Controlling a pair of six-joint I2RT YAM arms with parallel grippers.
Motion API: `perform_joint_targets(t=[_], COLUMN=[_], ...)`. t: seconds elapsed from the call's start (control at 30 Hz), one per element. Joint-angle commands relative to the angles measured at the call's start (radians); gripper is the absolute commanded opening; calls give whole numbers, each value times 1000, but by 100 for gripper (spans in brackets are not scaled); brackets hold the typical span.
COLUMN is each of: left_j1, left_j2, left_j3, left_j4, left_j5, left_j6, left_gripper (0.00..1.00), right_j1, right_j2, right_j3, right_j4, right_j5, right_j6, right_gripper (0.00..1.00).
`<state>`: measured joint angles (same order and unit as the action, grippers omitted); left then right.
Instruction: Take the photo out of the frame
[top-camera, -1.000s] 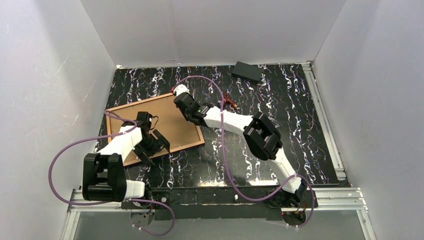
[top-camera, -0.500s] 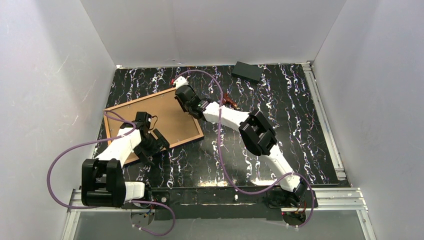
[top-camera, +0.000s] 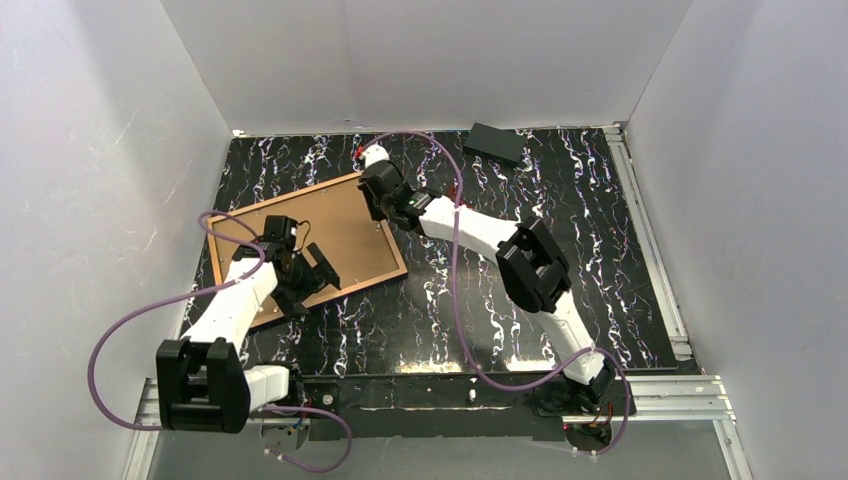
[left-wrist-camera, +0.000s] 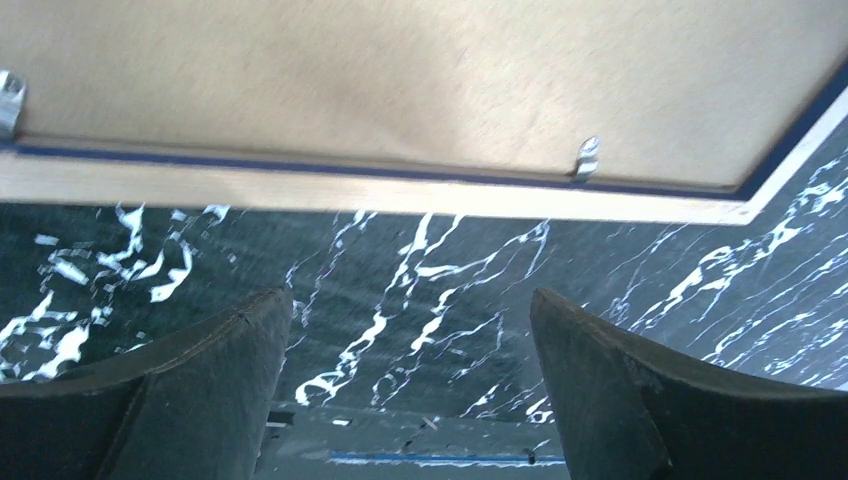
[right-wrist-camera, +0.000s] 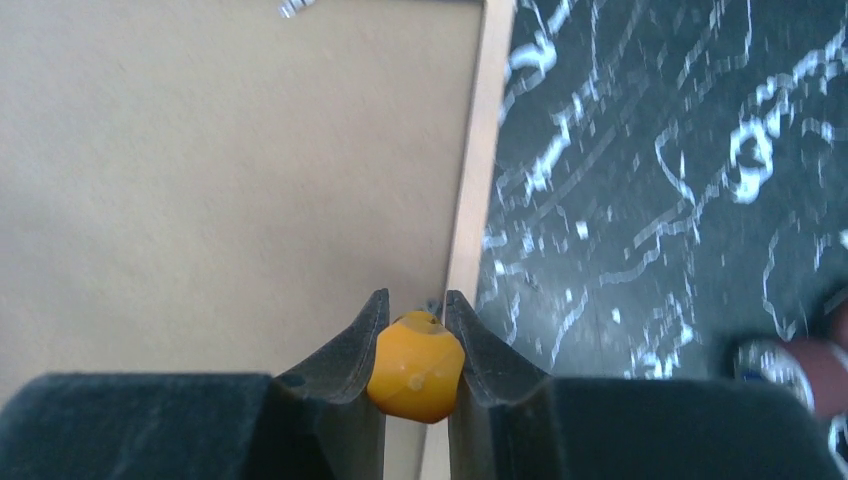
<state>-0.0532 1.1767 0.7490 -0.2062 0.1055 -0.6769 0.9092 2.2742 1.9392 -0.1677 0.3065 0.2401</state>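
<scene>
Frame (left-wrist-camera: 300, 190) is lying face down on the table (top-camera: 600, 250), left of centre, at an angle. Photo (top-camera: 335, 225) is sitting inside it, brown back up, with small metal tabs (left-wrist-camera: 588, 158) showing along the near edge. Nothing is out yet, so I'm reading this as the tab-release step.

Left gripper (left-wrist-camera: 408, 300) is hovering just off the frame's near edge, fingers (left-wrist-camera: 210, 380) wide apart and gripping nothing. Its wrist view is showing bare table between them, with the frame edge just beyond.

Right gripper (right-wrist-camera: 416, 305) is sitting about midway along the right side, fingers clamped on a small orange lump (right-wrist-camera: 415, 365) right at the frame's right edge. Can't tell what the lump is.

How I'd be running it:
- Tabs are overlapping the board, so each likely needs turning or bending clear first. Pulling the board early is risking a crease.
- Left should be pinning the rim, not the board, so the frame isn't sliding on the smooth table.
- Right should be working the seam between board and rim, at a low angle with light force.
- With the tabs clear, be lifting the board from one corner while the other arm is holding the rim down.

Black block (top-camera: 497, 142) is sitting at the far side, well apart from the frame.
</scene>
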Motion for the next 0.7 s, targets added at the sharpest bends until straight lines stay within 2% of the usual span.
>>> perform_joint_targets(t=[0.0, 0.27, 0.53, 0.67], left_j1=[9, 23, 26, 29], left_j2=[103, 279, 302, 316], left_j3=[67, 142, 99, 95], left_j4=[-24, -25, -35, -58], left_j5=[38, 94, 59, 34], left_j6=[-34, -35, -34, -43], left_gripper=[87, 79, 67, 65], right_j1=[-1, -2, -7, -8], right_j2=[-98, -38, -1, 32], right_j3=[-120, -90, -39, 12], right_j4=[-22, -44, -22, -45], right_j5=[72, 92, 49, 33], right_j6=[84, 92, 55, 57], right_gripper=[1, 1, 1, 1])
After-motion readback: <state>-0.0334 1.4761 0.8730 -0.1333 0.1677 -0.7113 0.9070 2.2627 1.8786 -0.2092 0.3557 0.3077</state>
